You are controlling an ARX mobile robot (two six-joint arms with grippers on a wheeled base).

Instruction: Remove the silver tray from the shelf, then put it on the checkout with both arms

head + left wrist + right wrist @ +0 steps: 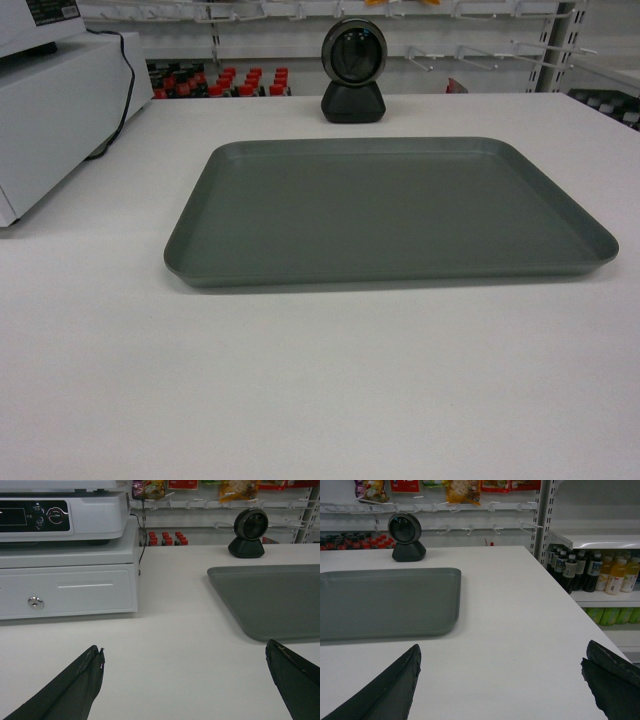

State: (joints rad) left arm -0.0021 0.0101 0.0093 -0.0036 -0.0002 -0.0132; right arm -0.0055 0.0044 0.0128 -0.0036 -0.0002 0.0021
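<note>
The table fills most of the head view, white and smooth. The tray lies flat on it, a little right of centre, its long side running left to right and its rim resting on the surface all round. At 12 o'clock from the tray, just past its far edge and apart from it, stands the scanner. At 9 to 10 o'clock, well apart, sits a white cash drawer with a machine on top and a black cable trailing down its side. Behind the table run shelves holding bottles.

Neither arm shows in the head view. In the left wrist view the left fingers are spread wide and released, gripping nothing, hovering over bare table; the tray's near left corner lies at about 1 o'clock from them, ahead of the right-hand finger and not touching it. In the right wrist view the right fingers are likewise spread and released, holding nothing; the tray's near right corner lies at about 11 o'clock, just ahead of the left-hand finger, with a strip of table between.
</note>
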